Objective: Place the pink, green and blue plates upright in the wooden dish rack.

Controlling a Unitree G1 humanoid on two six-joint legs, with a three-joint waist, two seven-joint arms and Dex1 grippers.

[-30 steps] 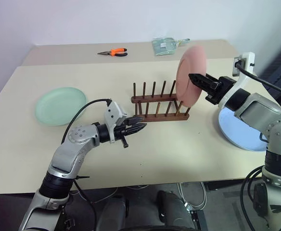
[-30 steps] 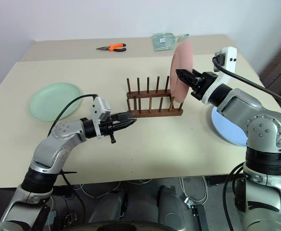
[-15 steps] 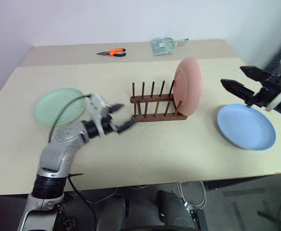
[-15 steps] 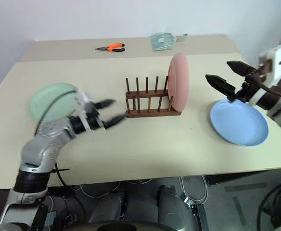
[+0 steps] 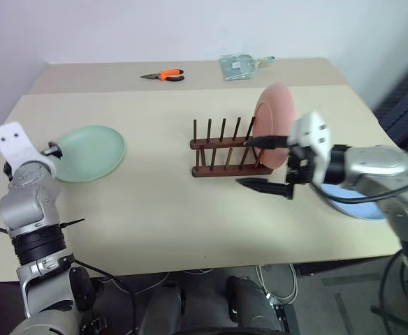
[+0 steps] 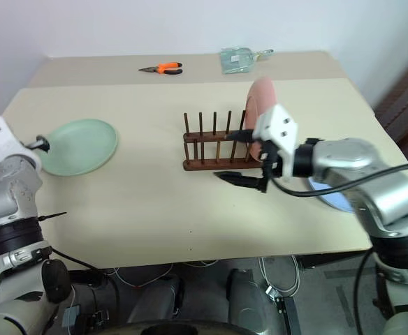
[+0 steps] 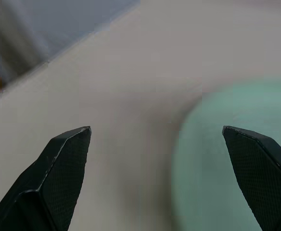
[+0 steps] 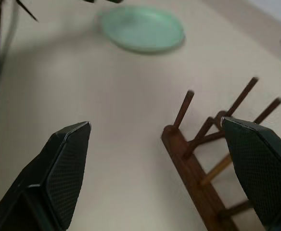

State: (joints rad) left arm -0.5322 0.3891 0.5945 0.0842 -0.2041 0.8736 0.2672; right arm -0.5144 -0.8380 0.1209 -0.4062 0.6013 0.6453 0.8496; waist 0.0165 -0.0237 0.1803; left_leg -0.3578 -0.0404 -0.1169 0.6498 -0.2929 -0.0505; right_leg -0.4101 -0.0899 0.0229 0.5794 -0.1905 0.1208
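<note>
A: What lies along the far edge of the beige rectangular table (image 5: 155, 209)?

B: A pair of orange-handled pliers (image 5: 163, 76), left of the middle. To the right of them, well apart, a translucent pale green dustpan with a handle, also close to the far edge.

A: Do they touch?

B: No. Bare tabletop lies between them.

lighting: bright, even, diffuse; soft short shadows under the wooden dish rack (image 5: 232, 150) on the surface (image 5: 162, 202). no glare. head views sharp, slight softness at the edges. left wrist view heavily blurred, green plate (image 7: 236, 159) smeared. right wrist view mildly soft, rack pegs streaked.
</note>
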